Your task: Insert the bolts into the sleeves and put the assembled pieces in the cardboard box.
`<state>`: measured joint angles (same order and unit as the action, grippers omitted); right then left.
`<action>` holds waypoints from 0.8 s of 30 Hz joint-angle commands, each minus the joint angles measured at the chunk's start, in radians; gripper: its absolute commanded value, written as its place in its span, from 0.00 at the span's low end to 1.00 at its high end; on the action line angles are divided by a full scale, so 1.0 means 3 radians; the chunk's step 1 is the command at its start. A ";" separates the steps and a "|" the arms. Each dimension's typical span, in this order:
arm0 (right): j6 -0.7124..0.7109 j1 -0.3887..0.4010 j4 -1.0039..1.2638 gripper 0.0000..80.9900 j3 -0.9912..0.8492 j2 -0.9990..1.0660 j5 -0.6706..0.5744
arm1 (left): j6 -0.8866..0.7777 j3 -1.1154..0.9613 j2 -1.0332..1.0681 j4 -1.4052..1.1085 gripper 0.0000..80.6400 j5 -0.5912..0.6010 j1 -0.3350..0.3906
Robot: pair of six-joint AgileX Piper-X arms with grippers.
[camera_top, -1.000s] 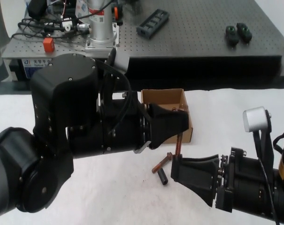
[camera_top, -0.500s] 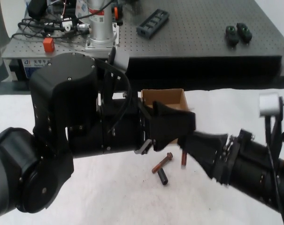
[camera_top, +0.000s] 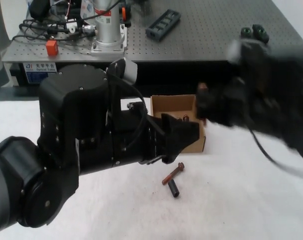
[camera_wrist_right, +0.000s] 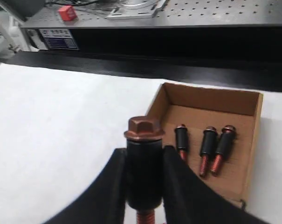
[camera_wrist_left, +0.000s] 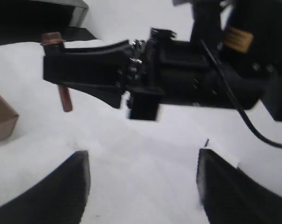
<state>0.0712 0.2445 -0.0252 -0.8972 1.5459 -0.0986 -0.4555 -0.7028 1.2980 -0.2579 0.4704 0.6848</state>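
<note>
- A white worktop [camera_top: 231, 200] covers the front. It looks soft, like a cloth.
- Behind it sits a grey metal plate [camera_top: 201, 35] full of little holes in rows.
- A small red block [camera_top: 51, 47] sits on the plate near its left end.
- A bunch of black wires [camera_top: 38, 25] lies behind the red block.
- A shiny silver post [camera_top: 107, 20] stands upright on a flat metal foot, just right of the wires.
- A dark tray [camera_top: 163, 24] with a row of slots lies at a slant, right of the post.
- Two small black knobs [camera_top: 254, 33] sit side by side near the plate's right end.
- A white sticker [camera_top: 33, 66] with blue print is below the red block.
</note>
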 commanded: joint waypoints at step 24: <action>-0.0217 -0.0051 -0.1693 0.36 -0.2060 0.1098 0.0265 | 0.0859 -0.0075 0.0255 0.0860 0.58 -0.0421 -0.0125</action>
<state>0.0086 0.2393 -0.5196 -1.5418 2.0136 -0.0082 -0.3136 -0.7028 1.3017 -0.0781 0.3496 0.6619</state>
